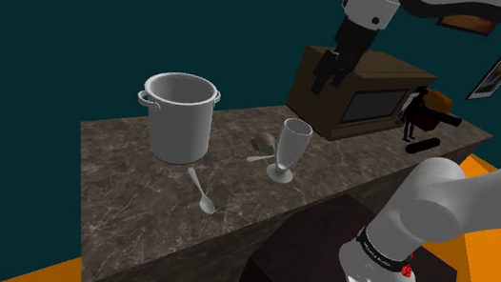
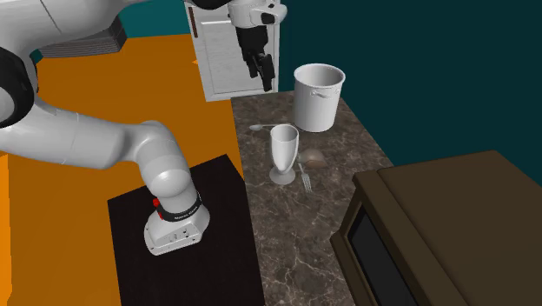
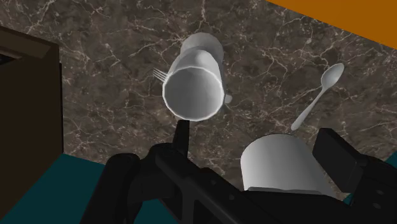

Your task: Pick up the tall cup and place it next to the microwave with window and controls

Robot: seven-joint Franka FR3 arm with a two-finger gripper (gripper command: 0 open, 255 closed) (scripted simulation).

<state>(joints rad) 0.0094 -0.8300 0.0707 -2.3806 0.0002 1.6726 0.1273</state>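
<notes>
The tall cup [image 1: 288,149] is a pale footed glass standing upright near the middle of the dark marble counter [image 1: 136,209]. It also appears in the second exterior view [image 2: 283,152], and from above in the wrist view [image 3: 194,83]. The brown microwave [image 1: 359,94] with a dark window sits at the counter's far end [image 2: 434,226]. My gripper [image 1: 328,72] hangs high above the counter, well over the cup [image 2: 263,74]. In the wrist view its fingers stand apart with nothing between them, so the gripper [image 3: 229,159] is open.
A large grey pot [image 1: 180,113] stands at the counter's other end from the microwave. A spoon [image 1: 202,192] lies near the front edge, and a fork [image 2: 306,181] and a small brown object [image 2: 313,158] lie close to the cup. A dark object [image 1: 424,110] stands by the microwave.
</notes>
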